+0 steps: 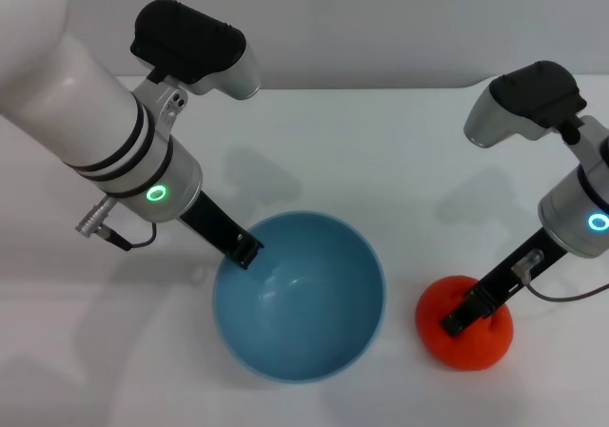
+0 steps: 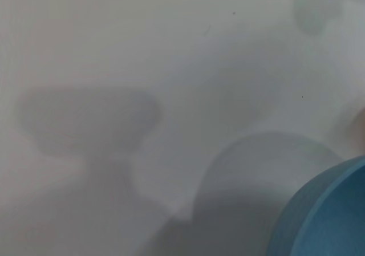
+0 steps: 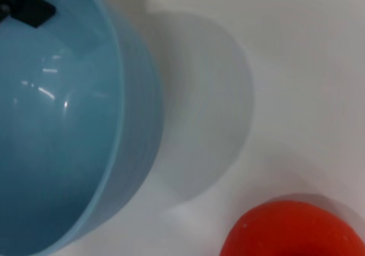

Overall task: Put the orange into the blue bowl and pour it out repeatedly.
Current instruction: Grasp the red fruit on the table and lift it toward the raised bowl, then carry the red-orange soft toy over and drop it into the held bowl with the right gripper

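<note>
The blue bowl (image 1: 300, 299) stands open side up in the middle of the white table and is empty inside. My left gripper (image 1: 245, 249) is shut on its far-left rim, with one black finger (image 3: 25, 8) inside the wall. The bowl's outer wall shows in the left wrist view (image 2: 325, 216) and its inside in the right wrist view (image 3: 51, 125). The orange (image 1: 476, 341) lies on the table to the right of the bowl, apart from it. My right gripper (image 1: 461, 315) is down on top of the orange. The orange also shows in the right wrist view (image 3: 296, 230).
The white table (image 1: 400, 151) runs to a pale wall at the back. Bare table lies between bowl and orange (image 3: 228, 125) and left of the bowl (image 2: 85, 68). Both arms reach in from the sides above the table.
</note>
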{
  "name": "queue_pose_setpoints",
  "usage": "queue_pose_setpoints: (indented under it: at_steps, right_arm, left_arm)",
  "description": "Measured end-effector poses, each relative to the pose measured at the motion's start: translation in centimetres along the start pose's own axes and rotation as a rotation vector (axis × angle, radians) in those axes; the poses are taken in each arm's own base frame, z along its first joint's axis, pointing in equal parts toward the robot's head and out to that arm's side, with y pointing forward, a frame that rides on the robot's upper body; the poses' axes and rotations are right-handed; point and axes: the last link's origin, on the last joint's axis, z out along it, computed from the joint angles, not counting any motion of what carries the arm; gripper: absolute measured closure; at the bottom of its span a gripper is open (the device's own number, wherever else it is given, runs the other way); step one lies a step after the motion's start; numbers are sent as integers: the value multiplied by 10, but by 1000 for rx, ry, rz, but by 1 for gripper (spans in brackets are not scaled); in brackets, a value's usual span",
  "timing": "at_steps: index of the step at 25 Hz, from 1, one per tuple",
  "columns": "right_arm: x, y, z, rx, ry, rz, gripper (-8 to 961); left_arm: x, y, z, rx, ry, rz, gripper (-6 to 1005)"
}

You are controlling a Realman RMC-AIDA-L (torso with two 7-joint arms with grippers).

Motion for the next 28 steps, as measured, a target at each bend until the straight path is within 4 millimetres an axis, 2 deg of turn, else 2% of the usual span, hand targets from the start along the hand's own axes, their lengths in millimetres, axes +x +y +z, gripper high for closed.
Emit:
queue_pose_setpoints:
  at_steps: [4, 10, 14, 17, 20, 25, 28]
  right_arm:
    - [2, -2, 0, 4, 0, -1, 503]
    - [5, -4, -1, 5, -6, -7, 719]
    - [9, -7, -8, 0, -36, -4, 752]
    - [14, -13, -25, -25, -109, 11, 777]
    - [16, -11, -52, -69, -210, -13, 801]
    - [7, 17, -101, -68, -327, -176, 830]
    - [-4, 38, -121, -58, -383, -291, 838]
  left_arm:
    - [1, 0, -1, 0, 2, -1, 1000]
    - [3, 0, -2, 4, 6, 6, 1000]
    - [5, 0, -3, 10, 7, 10, 999]
    - [7, 0, -3, 13, 5, 16, 999]
    - [9, 2, -3, 14, -6, 29, 999]
    - [14, 6, -3, 14, -18, 46, 1000]
    - [17, 8, -1, 12, -39, 56, 1000]
